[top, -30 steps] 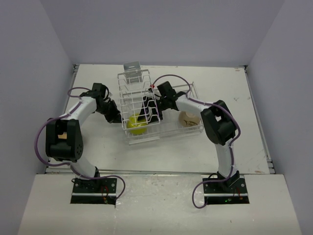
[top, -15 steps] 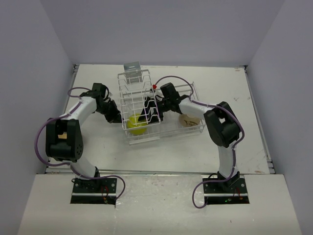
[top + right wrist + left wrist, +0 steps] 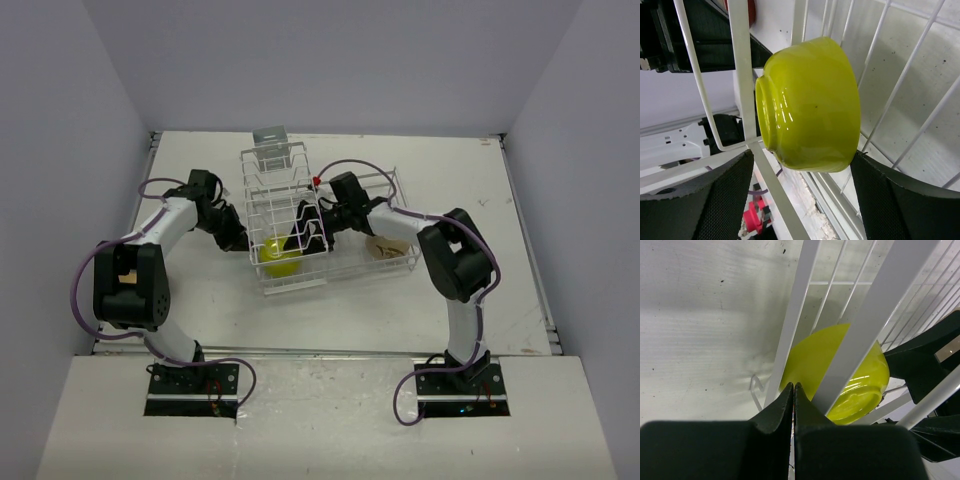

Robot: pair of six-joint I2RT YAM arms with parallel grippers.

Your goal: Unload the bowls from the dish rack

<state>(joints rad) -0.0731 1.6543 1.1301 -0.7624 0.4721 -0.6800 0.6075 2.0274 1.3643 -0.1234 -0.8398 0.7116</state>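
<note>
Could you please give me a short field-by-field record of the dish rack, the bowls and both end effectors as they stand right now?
dish rack: white wire, between the two arms
yellow-green bowl: inside the rack, tipped on its side
beige bowl: in the rack's right part
left end effector: shut, at the rack's left side, close to the yellow-green bowl
right end effector: open, one finger on either side of the yellow-green bowl; contact unclear
bowls unloaded: one so far

lime bowl (image 3: 812, 105) on its side, dish rack (image 3: 738, 75) wires, tool (image 3: 801, 165) spread
</note>
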